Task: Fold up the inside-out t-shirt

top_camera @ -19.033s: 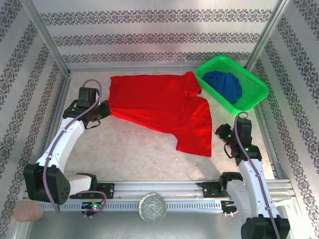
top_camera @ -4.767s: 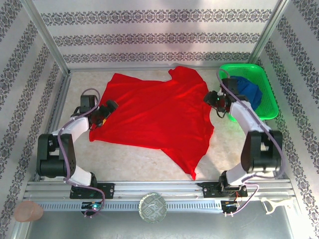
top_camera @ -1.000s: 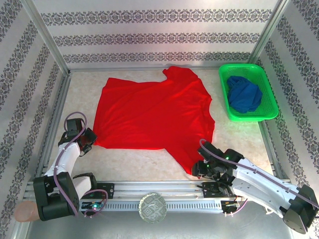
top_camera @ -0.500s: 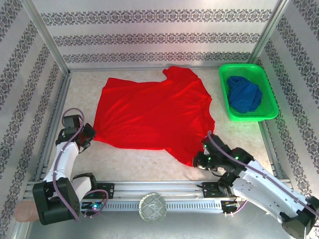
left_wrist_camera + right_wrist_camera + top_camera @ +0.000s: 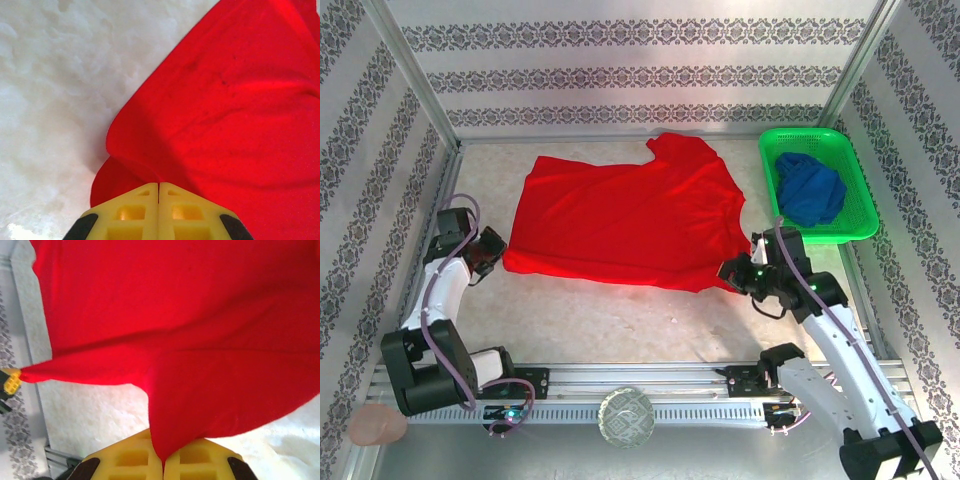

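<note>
A robotics lab test cell: aluminium frame posts (image 5: 415, 75) hold wallpaper-patterned panels (image 5: 640, 75) around a marble-look bench (image 5: 610, 320), with the left arm (image 5: 435, 295) and right arm (image 5: 840, 340) bolted to a slotted rail (image 5: 640, 378).

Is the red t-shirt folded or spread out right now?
Spread out: the t-shirt lies open across the table, its near corners pinched in the left gripper and right gripper.

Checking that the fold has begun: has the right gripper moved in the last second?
Yes. The right gripper, shut on a corner of the t-shirt, has gone from beside the near rail up toward the green basket.
</note>
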Available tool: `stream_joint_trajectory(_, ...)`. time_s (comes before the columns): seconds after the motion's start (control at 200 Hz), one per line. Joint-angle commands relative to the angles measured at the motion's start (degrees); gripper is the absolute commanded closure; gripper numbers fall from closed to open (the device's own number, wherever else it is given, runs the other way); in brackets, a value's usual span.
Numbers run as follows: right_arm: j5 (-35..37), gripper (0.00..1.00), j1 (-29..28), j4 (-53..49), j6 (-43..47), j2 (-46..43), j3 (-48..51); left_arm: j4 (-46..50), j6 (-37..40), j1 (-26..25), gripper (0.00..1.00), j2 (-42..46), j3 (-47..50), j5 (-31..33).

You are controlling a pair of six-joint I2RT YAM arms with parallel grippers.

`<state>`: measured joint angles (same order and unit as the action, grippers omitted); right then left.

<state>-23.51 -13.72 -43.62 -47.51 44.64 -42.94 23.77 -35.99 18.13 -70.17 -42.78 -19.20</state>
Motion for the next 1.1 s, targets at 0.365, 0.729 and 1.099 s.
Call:
stream_joint_trajectory(0.365, -5.0, 1.0, 9.13, 18.49, 1.33, 19.89, -8.76, -10.57, -0.56, 0.77, 1.0, -18.91, -11.47, -5.77)
stream_joint_trajectory(0.729, -2.52, 1.0, 11.49, 25.67, 2.05, 37.01, -15.16, -20.72, -5.25, 0.06, 1.0, -32.53, -18.75, -10.58)
stream_joint_trajectory(1.099, 1.54, 0.87, 13.54, 27.58, 3.83, 47.11, -20.98, -24.3, -6.24, -2.61, 0.69, -41.24, -26.48, -11.74)
